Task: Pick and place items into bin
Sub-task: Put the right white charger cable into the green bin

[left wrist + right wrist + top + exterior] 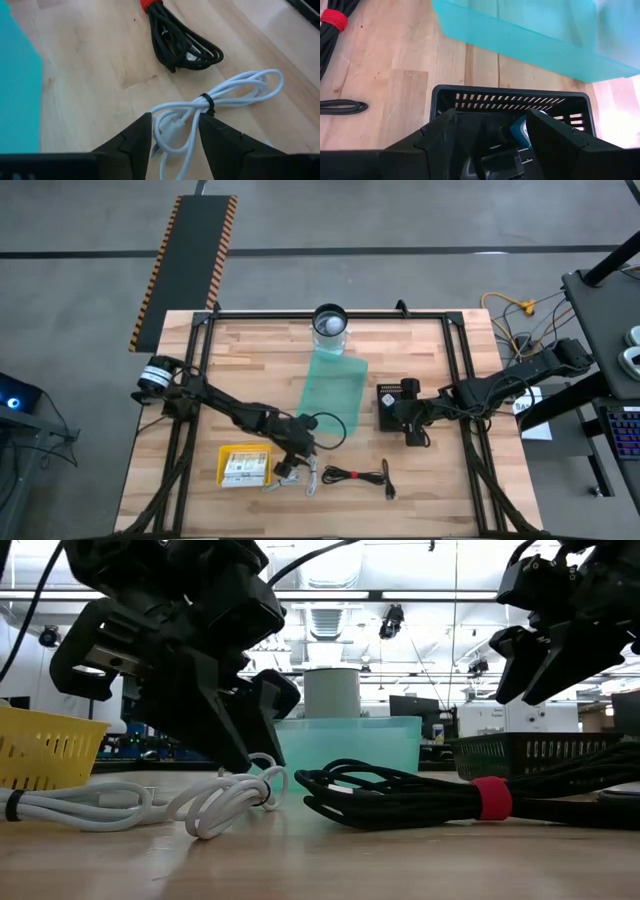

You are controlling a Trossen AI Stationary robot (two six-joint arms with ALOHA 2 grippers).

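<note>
A bundle of white cable [220, 92] with a black tie lies on the wood table beside a coiled black cable [182, 42] bound with a red tie. My left gripper [175, 125] is open and low over the white cable [300, 476], one finger on each side of its looped end. My right gripper [490, 120] is open and hovers over a small black basket [510, 97]. In that basket lie a blue-white piece [521, 132] and dark items. A teal bin [335, 390] sits mid-table.
A yellow basket [222, 465] holding white printed cards stands left of my left gripper. A round container [330, 322] stands at the far edge behind the teal bin. The black cable [358, 475] lies right of the white one, near the table's near edge. Bare wood lies right of the black basket.
</note>
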